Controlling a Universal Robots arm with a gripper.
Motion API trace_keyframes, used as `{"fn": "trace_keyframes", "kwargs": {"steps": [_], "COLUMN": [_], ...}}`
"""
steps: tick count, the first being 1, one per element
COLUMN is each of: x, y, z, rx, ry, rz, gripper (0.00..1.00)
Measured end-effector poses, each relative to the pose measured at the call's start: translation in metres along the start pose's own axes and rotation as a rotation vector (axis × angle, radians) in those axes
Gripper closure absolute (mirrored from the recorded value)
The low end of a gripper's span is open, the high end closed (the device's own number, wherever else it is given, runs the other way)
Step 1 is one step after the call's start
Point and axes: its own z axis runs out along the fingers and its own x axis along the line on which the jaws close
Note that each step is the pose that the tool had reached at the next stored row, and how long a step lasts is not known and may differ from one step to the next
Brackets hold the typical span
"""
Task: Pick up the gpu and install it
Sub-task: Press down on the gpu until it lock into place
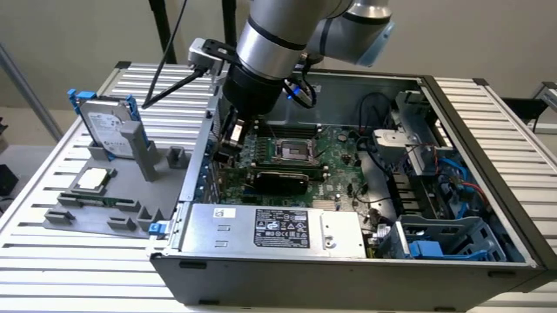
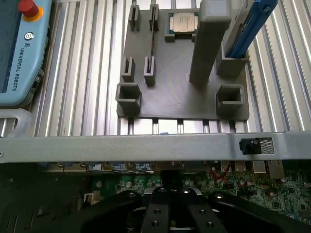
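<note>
The black gripper (image 2: 170,213) is down inside the open grey computer case (image 1: 348,274), jaws clenched, just above the green motherboard (image 1: 301,160). The gpu cannot be made out between them — whether it is held or seated I cannot tell. Beyond the case wall, the grey parts fixture (image 2: 180,82) has empty slots — pickup looks done.
</note>
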Motion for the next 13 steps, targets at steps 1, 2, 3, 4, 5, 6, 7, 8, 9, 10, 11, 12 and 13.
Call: {"fn": "trace_keyframes", "kwargs": {"steps": [1, 2, 3, 4, 5, 6, 7, 8, 9, 10, 11, 12, 13], "x": [-0.0001, -0.0003, -0.0005, -0.0005, -0.0005, -0.0005, -0.0005, -0.0005, -0.0005, -0.0005, -0.0005, -0.0005, -0.0005], "y": [0.0006, 0.0001, -0.0004, -0.0003, -0.0003, -0.0003, -0.0003, -0.0003, -0.0004, -0.0003, -0.0003, -0.0003, -0.0003], "z": [0.0006, 0.0012, 0.0015, 0.0015, 0.0015, 0.0015, 0.0015, 0.0015, 0.0015, 0.0015, 0.0015, 0.0015, 0.0015], "rx": [0.0308, 0.0359, 0.0367, 0.0366, 0.0366, 0.0366, 0.0366, 0.0366, 0.0366, 0.0366, 0.0366, 0.0366, 0.0366], "ry": [-0.0023, -0.0039, -0.0046, -0.0044, -0.0044, -0.0045, -0.0045, -0.0044, -0.0045, -0.0044, -0.0045, -0.0045, -0.0044], "rz": [0.003, 0.002, 0.002, 0.002, 0.002, 0.002, 0.002, 0.002, 0.002, 0.002, 0.002, 0.002, 0.002], "gripper": [0.89, 0.89, 0.89, 0.89, 0.89, 0.89, 0.89, 0.89, 0.89, 0.89, 0.89, 0.89, 0.89]}}
